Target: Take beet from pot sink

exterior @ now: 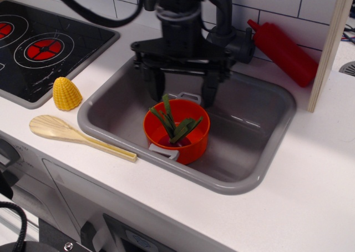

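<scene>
A: Where is the small toy beet with the magenta bulb and long flat green leaves (175,125)?

B: Inside the round bright orange plastic pot with light-grey side handles (191,145). The leaves stick up above the rim and lean right; only a sliver of the bulb shows low in the pot.

A: And the pot?

B: It stands upright on the floor of the large rectangular grey plastic sink with rounded corners (260,169), toward the left half of the basin.

A: What about the black claw (181,91)?

B: It hangs over the back of the sink, above and just behind the pot. Its two fingers (155,84) are spread wide, holding nothing and clear of the leaves.

A: Anything else around?

B: On the white bench (310,191), left of the sink, lie a yellow ridged corn piece (66,93) and a pale wooden spoon (75,135). A black cooktop with red rings (41,44) sits at the far left, and a red plastic squeeze bottle (283,51) lies tilted behind the sink's right corner.
</scene>
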You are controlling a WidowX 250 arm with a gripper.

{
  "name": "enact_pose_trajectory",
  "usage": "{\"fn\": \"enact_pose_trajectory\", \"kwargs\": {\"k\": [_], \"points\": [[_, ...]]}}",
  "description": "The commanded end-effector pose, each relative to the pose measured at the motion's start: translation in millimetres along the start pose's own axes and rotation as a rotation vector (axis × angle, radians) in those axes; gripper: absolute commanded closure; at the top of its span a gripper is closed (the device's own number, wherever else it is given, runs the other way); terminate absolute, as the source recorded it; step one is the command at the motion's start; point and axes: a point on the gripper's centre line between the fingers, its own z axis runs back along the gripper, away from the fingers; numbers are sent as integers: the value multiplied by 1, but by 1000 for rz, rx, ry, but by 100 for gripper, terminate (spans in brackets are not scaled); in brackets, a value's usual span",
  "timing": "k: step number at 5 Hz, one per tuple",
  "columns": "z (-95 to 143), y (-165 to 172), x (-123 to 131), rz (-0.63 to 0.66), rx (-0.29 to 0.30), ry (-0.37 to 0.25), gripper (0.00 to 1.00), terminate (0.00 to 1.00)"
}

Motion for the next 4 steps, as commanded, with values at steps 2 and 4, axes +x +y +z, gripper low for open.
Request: {"fn": "enact_pose_trajectory", "kwargs": {"k": [2,4], "points": [[-22,8,3,0,1,-16,0,0],[-44,3,2,-3,31,-46,0,0]]}}
